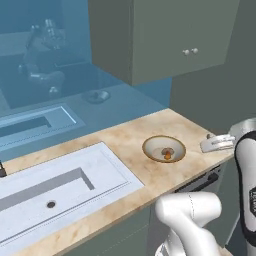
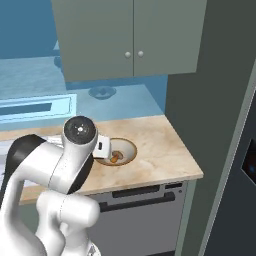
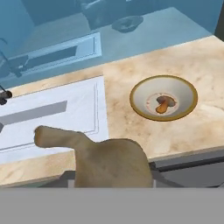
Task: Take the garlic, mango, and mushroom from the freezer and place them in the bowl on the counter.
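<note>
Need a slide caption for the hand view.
Gripper carries a tan garlic bulb above the marble counter toward the bowl, which already holds a mushroom.

The counter (image 1: 150, 131) looks like smooth beige marble with soft brown swirls. The sink (image 1: 65, 187) set in it is plain white, smooth and matt. The bowl (image 3: 163, 97) looks like smooth pottery, with a tan-brown rim and a pale inside. A small orange-brown mushroom (image 3: 163, 104) lies in it and looks smooth. The wall (image 1: 30, 60) behind the counter is blue and shiny like a mirror, with dim copies of things in it. The 2 cupboard doors (image 2: 132, 35) are flat grey-green and matt, each with a small round knob that looks like pale metal.
</note>
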